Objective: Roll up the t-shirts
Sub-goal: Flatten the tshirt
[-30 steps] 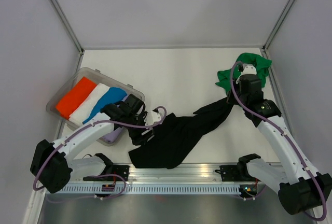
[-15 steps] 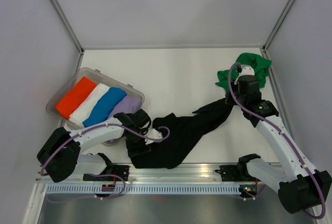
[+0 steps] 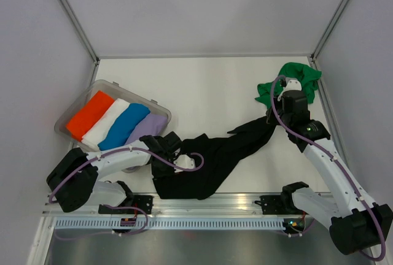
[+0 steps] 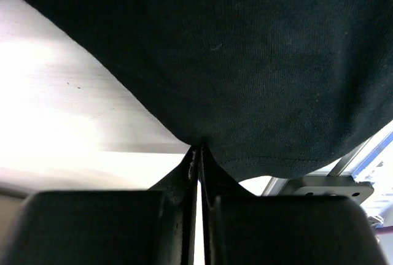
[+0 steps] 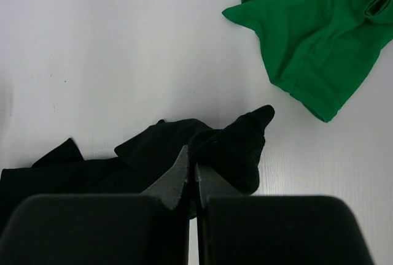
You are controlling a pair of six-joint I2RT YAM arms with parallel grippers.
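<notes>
Tension matters: with the left gripper [image 4: 199,150] and right gripper [image 5: 191,168] each clamped on an end of the black t-shirt [image 3: 212,157] slumped across the near table [image 3: 202,87], I should draw them apart evenly, clear of the green t-shirt [image 5: 313,38] beyond.

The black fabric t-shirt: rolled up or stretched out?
Stretched out, not rolled: the black fabric t-shirt spans rumpled between left gripper and right gripper.

Black t-shirt [image 3: 215,157] stretched diagonally, green t-shirt [image 3: 299,76] crumpled far right corner
</notes>
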